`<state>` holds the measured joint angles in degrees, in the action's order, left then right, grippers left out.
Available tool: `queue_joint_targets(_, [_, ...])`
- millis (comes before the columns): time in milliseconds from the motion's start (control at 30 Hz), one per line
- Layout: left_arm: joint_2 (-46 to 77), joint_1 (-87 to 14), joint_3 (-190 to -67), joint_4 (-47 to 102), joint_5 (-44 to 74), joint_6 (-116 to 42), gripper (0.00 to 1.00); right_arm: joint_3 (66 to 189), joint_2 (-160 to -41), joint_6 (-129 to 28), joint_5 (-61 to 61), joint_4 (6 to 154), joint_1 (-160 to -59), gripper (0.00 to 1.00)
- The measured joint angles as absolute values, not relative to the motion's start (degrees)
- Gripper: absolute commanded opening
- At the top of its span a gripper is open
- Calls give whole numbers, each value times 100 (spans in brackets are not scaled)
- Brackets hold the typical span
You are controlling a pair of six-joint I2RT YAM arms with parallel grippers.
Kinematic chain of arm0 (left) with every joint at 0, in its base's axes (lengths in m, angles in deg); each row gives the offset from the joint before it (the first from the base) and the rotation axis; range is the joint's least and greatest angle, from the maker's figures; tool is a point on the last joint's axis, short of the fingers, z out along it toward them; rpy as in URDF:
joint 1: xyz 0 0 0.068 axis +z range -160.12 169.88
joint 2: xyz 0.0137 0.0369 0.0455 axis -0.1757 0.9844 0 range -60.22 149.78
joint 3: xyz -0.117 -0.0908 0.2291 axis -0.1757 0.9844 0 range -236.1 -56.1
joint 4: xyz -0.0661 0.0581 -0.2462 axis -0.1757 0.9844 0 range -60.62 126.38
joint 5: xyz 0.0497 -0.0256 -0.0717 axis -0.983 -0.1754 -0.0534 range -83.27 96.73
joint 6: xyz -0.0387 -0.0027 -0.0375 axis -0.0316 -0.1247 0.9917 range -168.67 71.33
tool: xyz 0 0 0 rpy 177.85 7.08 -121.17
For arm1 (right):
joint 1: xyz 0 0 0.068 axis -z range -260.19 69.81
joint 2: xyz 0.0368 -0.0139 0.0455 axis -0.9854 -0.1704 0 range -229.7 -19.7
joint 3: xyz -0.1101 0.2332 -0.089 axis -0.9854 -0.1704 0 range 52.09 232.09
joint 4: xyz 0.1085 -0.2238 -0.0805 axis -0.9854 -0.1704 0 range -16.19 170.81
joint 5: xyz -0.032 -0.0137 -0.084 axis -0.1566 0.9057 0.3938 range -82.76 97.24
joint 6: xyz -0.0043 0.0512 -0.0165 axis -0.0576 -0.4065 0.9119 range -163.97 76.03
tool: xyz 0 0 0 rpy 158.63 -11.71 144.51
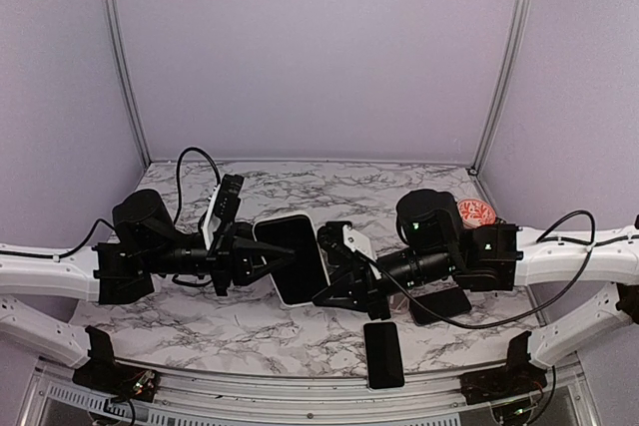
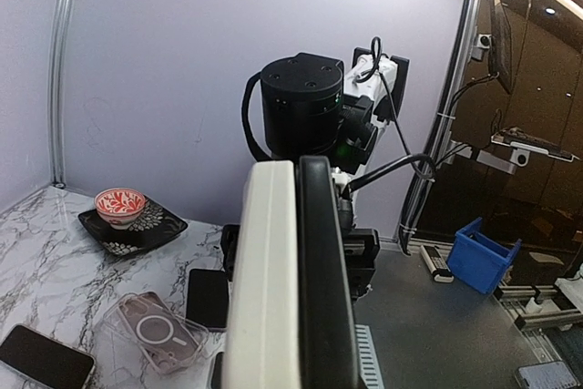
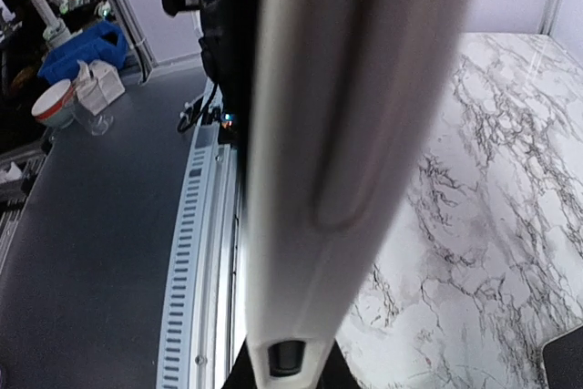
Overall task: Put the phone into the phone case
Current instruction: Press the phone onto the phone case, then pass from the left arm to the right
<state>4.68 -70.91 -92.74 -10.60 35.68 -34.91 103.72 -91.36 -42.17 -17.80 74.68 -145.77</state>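
Top external view: nearest, a second flat black phone (image 1: 384, 354) lies on the marbled counter (image 1: 180, 331). Beyond, mid-scene, the black-screened phone (image 1: 292, 254) sits in the white plastic phone case (image 1: 300, 299), held raised. The left gripper (image 1: 258, 256) and right gripper (image 1: 327, 266) have their jaws clamped on its opposite edges.

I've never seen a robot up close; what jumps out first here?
Two black arms meet at the table's middle, the left gripper and right gripper holding a dark phone and its white case between them above the marble table. A small red bowl sits at the far right.
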Motion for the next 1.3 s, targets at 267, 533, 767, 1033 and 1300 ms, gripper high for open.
queue_joint_targets(267, [468, -7115, -9274, -868, 3518, -3688, 0, 10372, -9023, -4156, -1609, 7400, -14551, 85])
queue_joint_targets(533, [468, -7172, -9274, -453, 3470, -3957, 0, 10412, -8268, -4086, -1478, 7599, -14450, 83])
queue_joint_targets(767, [471, -7244, -9274, -376, 3413, -4180, 0, 10951, -8736, -4110, -1529, 7990, -14450, 59])
queue_joint_targets(1033, [477, -7323, -9274, -289, 3391, -4322, 0, 11120, -9186, -4247, -1749, 8082, -14450, 22])
queue_joint_targets(1300, [477, -7336, -9274, -215, 3376, -4479, 1, 11120, -9221, -4335, -2031, 8039, -14446, 0])
